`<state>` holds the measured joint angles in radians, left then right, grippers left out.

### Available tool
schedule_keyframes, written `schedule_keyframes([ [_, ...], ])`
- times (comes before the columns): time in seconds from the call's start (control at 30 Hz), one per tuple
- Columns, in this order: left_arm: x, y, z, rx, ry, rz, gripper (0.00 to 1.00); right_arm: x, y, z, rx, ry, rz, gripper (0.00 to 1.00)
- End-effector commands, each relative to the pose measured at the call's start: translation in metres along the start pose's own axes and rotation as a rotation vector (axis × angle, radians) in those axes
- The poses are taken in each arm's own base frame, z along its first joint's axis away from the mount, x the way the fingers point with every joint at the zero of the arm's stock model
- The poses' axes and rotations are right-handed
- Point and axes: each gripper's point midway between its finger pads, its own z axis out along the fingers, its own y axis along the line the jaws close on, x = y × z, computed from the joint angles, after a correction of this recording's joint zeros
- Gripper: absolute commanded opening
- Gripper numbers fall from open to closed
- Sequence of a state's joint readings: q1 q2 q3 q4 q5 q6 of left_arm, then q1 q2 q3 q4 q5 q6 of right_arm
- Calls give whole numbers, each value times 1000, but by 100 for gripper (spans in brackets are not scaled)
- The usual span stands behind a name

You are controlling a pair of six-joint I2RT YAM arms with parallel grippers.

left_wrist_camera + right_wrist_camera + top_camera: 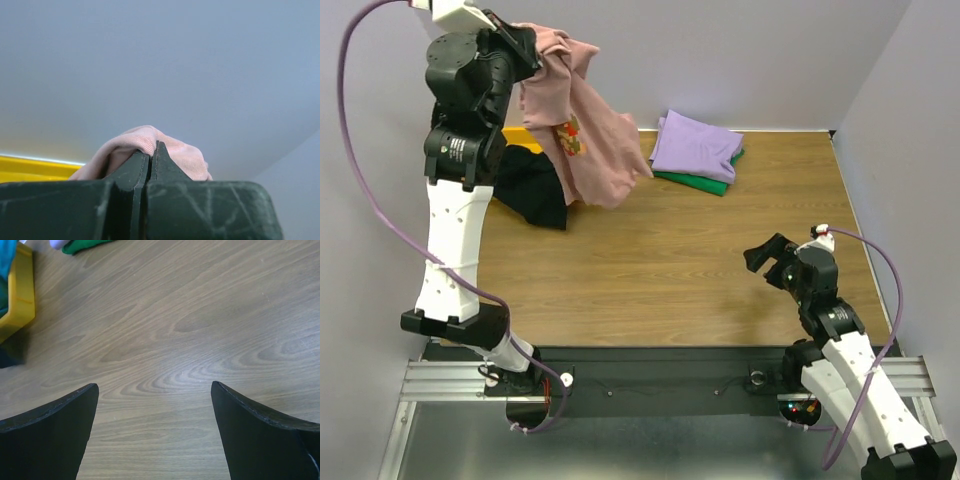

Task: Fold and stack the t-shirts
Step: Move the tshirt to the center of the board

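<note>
My left gripper (527, 40) is raised high at the back left, shut on the dusty-pink t-shirt (590, 140). The shirt hangs from it with its print showing, its lower edge near the table. In the left wrist view the pink cloth (150, 145) is pinched between the closed fingers (150, 155). A folded lavender t-shirt (695, 148) lies on a green one (705, 182) at the back of the table. A black t-shirt (530, 185) lies under the hanging shirt. My right gripper (767, 258) is open and empty low over the table at the right, also in the right wrist view (155, 390).
A yellow bin (20, 295) with teal cloth (6, 260) stands at the back left, also partly visible behind the left arm (515, 135). The wooden table (670, 270) runs between the arms. Walls close the back and right.
</note>
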<state>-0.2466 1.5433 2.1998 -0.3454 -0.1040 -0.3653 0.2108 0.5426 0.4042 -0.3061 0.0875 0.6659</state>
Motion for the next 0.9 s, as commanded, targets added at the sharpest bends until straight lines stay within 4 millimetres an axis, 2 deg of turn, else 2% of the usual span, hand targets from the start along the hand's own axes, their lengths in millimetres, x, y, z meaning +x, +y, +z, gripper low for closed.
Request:
schedule_keyframes([
  [0.0,-46,-26,-13,110,-125,1,0,-30,26,-11,-81,-76,-18,100],
  [0.13,-52,-64,-35,254,-129,-20,0,-37,31,-16,-95,-98,-25,100],
  [0.17,-56,-71,-45,275,-135,-21,0,-39,33,-18,-102,-102,-27,100],
  [0.2,-63,-86,-60,321,-151,-28,0,-43,35,-20,-106,-114,-28,100],
  [0.23,-54,-97,-66,358,-134,-41,0,-46,38,-23,-120,-125,-25,100],
  [0.27,-49,-95,-67,354,-123,-39,0,-46,38,-23,-120,-125,-25,100],
  [0.3,-47,-112,-78,409,-119,-54,0,-47,40,-26,-131,-128,-28,100],
  [0.37,-32,-120,-90,428,-82,-84,0,-47,40,-27,-133,-128,-24,100],
  [0.4,-29,-116,-91,379,-87,-97,0,-47,39,-27,-125,-131,-17,100],
  [0.43,-20,-129,-100,400,-65,-125,0,-48,38,-27,-121,-138,-5,100],
  [0.47,-6,-129,-102,384,-41,-130,0,-50,37,-27,-112,-145,-3,100],
  [0.5,1,-136,-107,408,-26,-131,0,-50,35,-27,-103,-142,-2,100],
  [0.53,14,-155,-118,459,17,-154,0,-54,37,-30,-106,-153,-3,100],
  [0.6,26,-175,-130,516,53,-162,0,-59,36,-32,-90,-169,-1,100],
  [0.63,33,-195,-143,575,80,-173,0,-63,36,-35,-79,-175,-3,100],
  [0.77,44,-237,-175,736,124,-141,0,-74,17,-41,61,-197,26,100],
  [0.8,47,-245,-185,769,136,-139,0,-72,3,-43,139,-188,17,100],
  [0.87,62,-243,-188,770,168,-119,0,-75,-7,-46,207,-188,19,100],
])
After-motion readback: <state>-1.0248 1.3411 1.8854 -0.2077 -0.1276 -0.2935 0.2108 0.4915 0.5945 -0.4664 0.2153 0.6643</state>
